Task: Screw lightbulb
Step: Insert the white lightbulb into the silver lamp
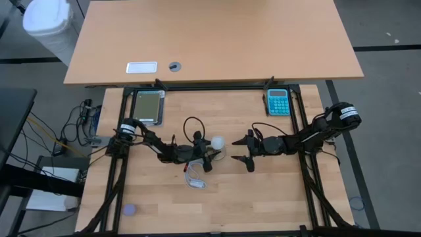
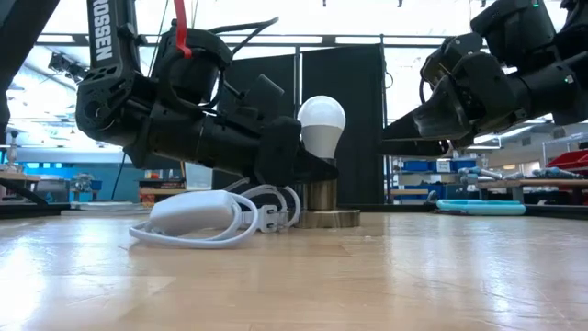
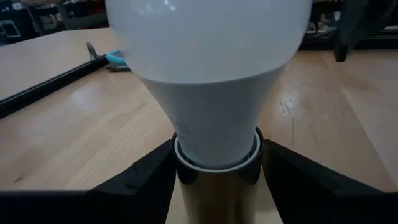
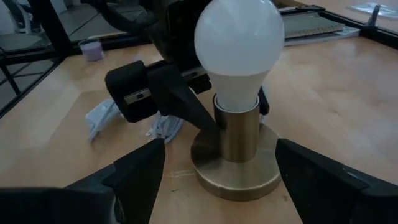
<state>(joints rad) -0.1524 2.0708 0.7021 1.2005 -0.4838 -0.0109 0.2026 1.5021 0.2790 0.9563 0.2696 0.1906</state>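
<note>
Pale wood grain of the bench fills the front of my low view. On it lie a white cable and its adapter. Just behind, the lightbulb stands upright in a brass socket. My left pincer sits at the socket's collar, one finger either side (touching, as far as I can see, though I cannot tell whether it truly grips). My right pincer hangs open, apart from the bulb. Farther off lies a blue calculator.

bright even overhead light, backlit glare in low view, soft shadows, lightbulb close and blurred
</note>
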